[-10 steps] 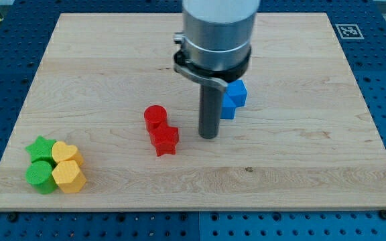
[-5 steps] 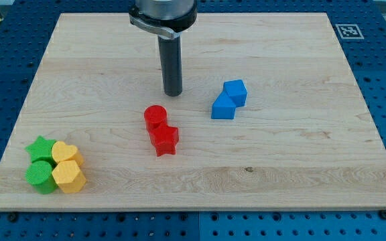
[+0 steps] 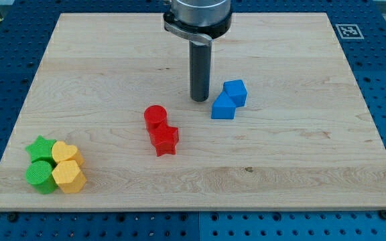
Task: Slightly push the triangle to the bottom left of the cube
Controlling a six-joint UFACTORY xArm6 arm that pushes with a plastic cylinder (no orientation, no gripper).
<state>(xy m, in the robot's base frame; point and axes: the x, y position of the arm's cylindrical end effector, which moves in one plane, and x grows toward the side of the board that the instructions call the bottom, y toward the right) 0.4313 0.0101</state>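
A blue cube [image 3: 236,92] sits right of the board's middle. A blue triangle [image 3: 222,106] lies against the cube's lower-left side, touching it. My tip [image 3: 199,100] stands just to the view's left of the triangle and slightly above it, a small gap apart. The dark rod rises from the tip to the arm's grey body at the view's top.
A red cylinder [image 3: 155,117] and a red star [image 3: 164,140] touch each other left of centre. At the lower left a green star [image 3: 40,148], a green cylinder [image 3: 40,175], a yellow heart [image 3: 66,154] and a yellow hexagon [image 3: 68,177] cluster near the wooden board's [image 3: 300,154] edge.
My tip moved from beside the triangle's left up and left toward the view's top, then came back right and down to just left of the triangle. No block has visibly moved.
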